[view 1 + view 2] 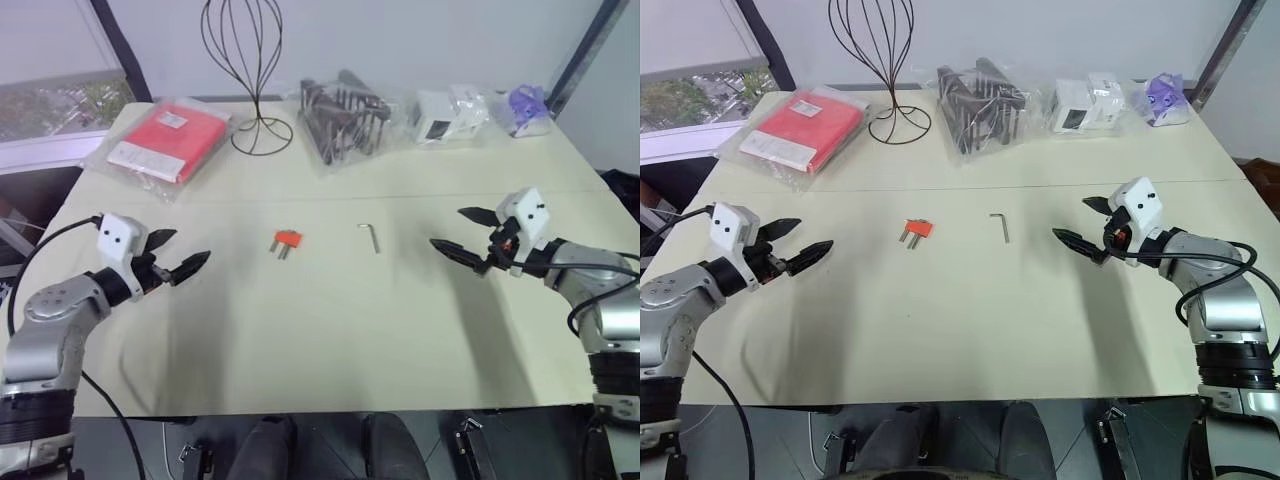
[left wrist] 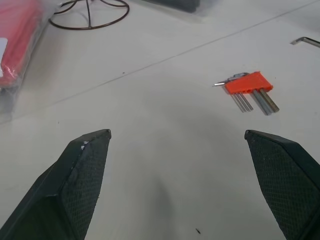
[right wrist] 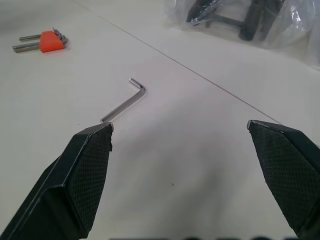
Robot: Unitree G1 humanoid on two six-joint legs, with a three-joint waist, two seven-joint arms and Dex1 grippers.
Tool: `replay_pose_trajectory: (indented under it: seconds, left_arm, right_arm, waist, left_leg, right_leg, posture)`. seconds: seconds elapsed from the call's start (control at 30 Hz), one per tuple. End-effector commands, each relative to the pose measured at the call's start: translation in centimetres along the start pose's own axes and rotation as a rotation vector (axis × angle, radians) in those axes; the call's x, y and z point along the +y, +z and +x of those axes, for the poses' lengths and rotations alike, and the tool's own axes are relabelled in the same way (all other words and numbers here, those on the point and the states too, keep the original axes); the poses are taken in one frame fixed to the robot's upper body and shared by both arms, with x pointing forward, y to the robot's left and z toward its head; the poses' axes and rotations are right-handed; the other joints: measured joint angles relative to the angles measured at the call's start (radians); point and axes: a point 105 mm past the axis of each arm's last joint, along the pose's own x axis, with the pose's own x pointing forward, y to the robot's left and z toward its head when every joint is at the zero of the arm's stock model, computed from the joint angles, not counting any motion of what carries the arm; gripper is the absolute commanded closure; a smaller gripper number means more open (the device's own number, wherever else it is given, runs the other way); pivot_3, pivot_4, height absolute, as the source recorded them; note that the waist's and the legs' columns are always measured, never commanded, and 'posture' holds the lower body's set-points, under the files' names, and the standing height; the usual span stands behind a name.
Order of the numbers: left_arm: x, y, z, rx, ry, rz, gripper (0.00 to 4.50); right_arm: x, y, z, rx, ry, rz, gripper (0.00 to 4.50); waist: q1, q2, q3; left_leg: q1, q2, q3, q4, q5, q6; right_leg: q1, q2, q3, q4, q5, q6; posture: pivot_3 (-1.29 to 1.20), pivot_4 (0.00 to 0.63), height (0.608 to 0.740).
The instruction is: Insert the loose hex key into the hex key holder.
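Mid-table [image 1: 330, 350], well inside its edges, your thin silver L-shaped loose hex key [image 1: 371, 237] lies flat beside the small red-orange hex key holder [image 1: 288, 241]; left gripper [image 1: 180, 254] and right gripper [image 1: 464, 233] both gape empty, flanking them ready for pickup.

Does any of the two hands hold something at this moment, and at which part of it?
Nothing is held. The left hand and right hand are open above the table; the thin silver L-shaped hex key lies free.

Table [image 1: 330, 340]: pale cream top, seam across it
Window [image 1: 60, 100]: far left, greenery outside
Wall [image 1: 420, 30]: plain white
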Motion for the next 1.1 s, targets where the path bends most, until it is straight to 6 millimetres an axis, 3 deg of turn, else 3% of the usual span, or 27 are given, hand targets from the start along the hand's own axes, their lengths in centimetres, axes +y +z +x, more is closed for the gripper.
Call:
replay_pose_trajectory:
  seconds: [0.03, 0.8, 0.93, 1.1]
  left_arm:
    - [-0.2, 1.5, 0.2, -0.043, -0.019, 0.039, 0.02]
    - [-0.4, 2.9, 1.4, -0.058, -0.094, 0.094, 0.02]
    - [-1.2, 3.6, 1.5, -0.023, -0.204, 0.162, 0.02]
    - [-2.2, 3.7, 0.8, 0.069, -0.363, 0.231, 0.02]
  right_arm:
    - [-0.3, 1.2, -0.2, -0.039, -0.016, -0.037, 0.0]
    - [0.2, 1.7, 1.3, -0.05, 0.016, -0.074, 0.0]
    - [2.4, 2.5, 3.4, -0.082, 0.123, -0.07, 0.0]
    - [6.5, 3.8, 8.0, -0.138, 0.285, -0.062, 0.0]
  waist:
    - [0.0, 0.0, 0.0]
    - [-0.002, 0.0, 0.0]
    - [-0.006, 0.0, 0.0]
    - [-0.02, 0.001, 0.001]
  left_leg:
    - [0.0, 0.0, 0.0, 0.0, 0.0, 0.0]
    - [0.0, 0.0, 0.0, 0.0, 0.0, 0.0]
    - [0.0, 0.0, 0.0, 0.0, 0.0, 0.0]
    - [0.0, 0.001, 0.0, -0.001, 0.0, 0.0]
  right_leg:
    - [0.0, 0.0, 0.0, 0.0, 0.0, 0.0]
    - [0.0, 0.0, 0.0, 0.0, 0.0, 0.0]
    - [0.0, 0.0, 0.0, 0.0, 0.0, 0.0]
    - [-0.001, 0.001, 0.0, 0.0, 0.0, 0.0]
  posture:
    - [0.0, 0.15, 0.74]
    - [0.0, 0.15, 0.74]
    - [0.0, 0.15, 0.74]
    - [0.0, 0.15, 0.74]
